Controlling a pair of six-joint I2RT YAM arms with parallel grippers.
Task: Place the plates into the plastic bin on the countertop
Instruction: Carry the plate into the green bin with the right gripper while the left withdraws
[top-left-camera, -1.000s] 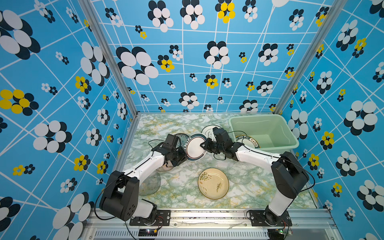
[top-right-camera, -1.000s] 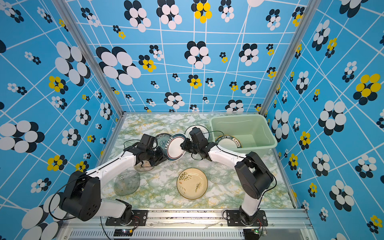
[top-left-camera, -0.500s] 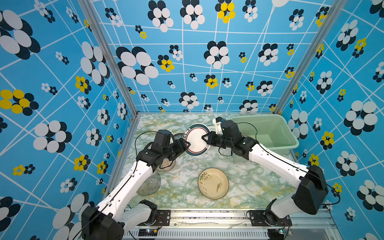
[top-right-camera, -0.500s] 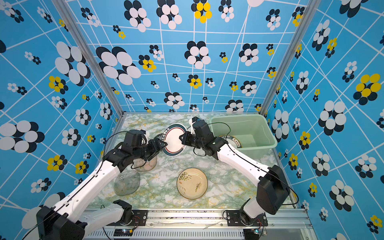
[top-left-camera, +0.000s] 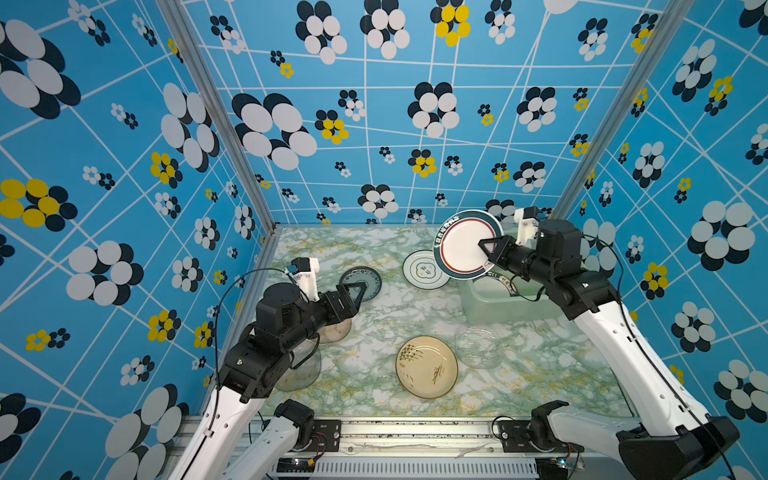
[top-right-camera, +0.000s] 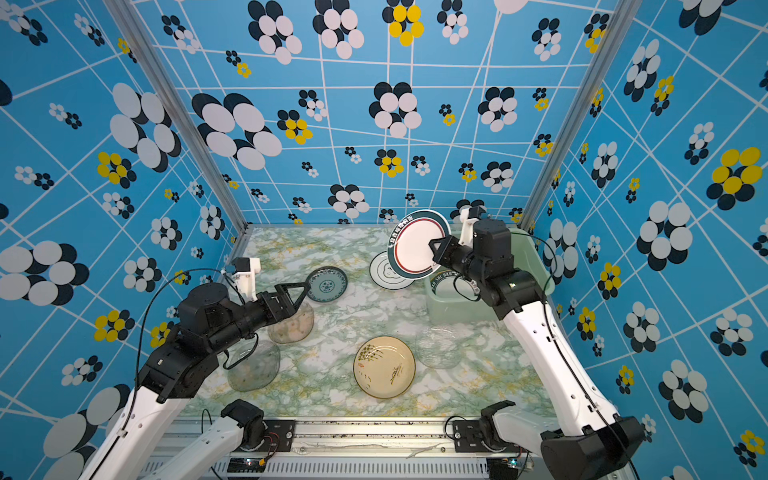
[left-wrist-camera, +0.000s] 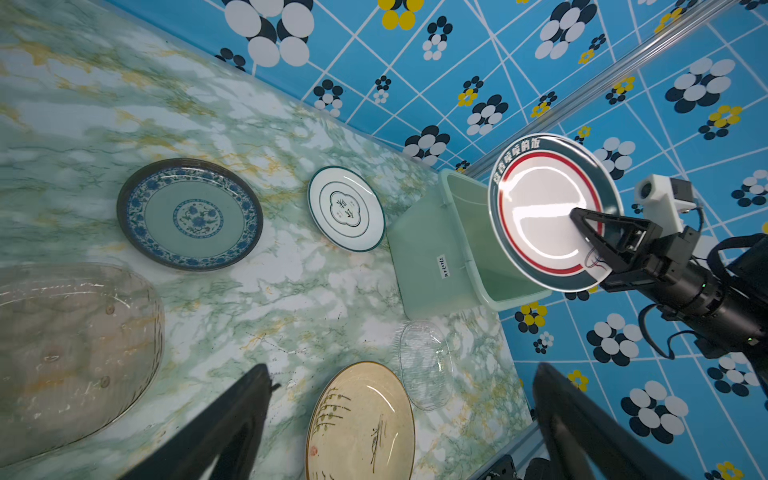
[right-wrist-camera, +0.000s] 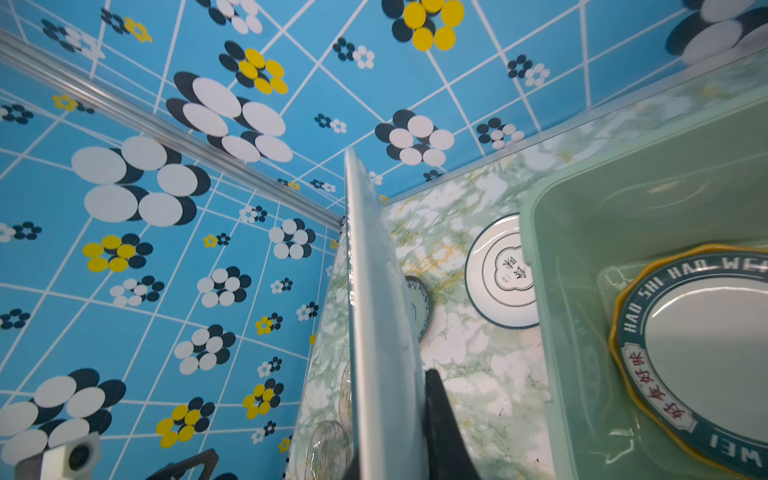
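Observation:
My right gripper (top-left-camera: 487, 250) is shut on a white plate with a dark green rim and a red ring (top-left-camera: 464, 244), held on edge in the air above the near-left end of the plastic bin (top-right-camera: 453, 308). The right wrist view shows this plate (right-wrist-camera: 374, 316) edge-on between the jaws. A green-rimmed lettered plate (right-wrist-camera: 706, 353) lies in the bin (right-wrist-camera: 536, 249) on a yellow scalloped plate (right-wrist-camera: 616, 332). My left gripper (top-left-camera: 358, 291) hangs open and empty over the countertop (top-left-camera: 399, 316), just in front of the blue-patterned plate (top-right-camera: 327, 284).
On the countertop lie a small white green-rimmed plate (top-left-camera: 419, 270), a beige plate with a plant drawing (top-left-camera: 427, 366), a clear glass plate (top-left-camera: 478, 347) and two tinted clear plates (top-right-camera: 291, 326) (top-right-camera: 253, 365) under my left arm. Blue flowered walls close three sides.
My left gripper opened, let go of the green-rimmed plate and drew back to the left. My right gripper carried that plate up and to the right, over the bin.

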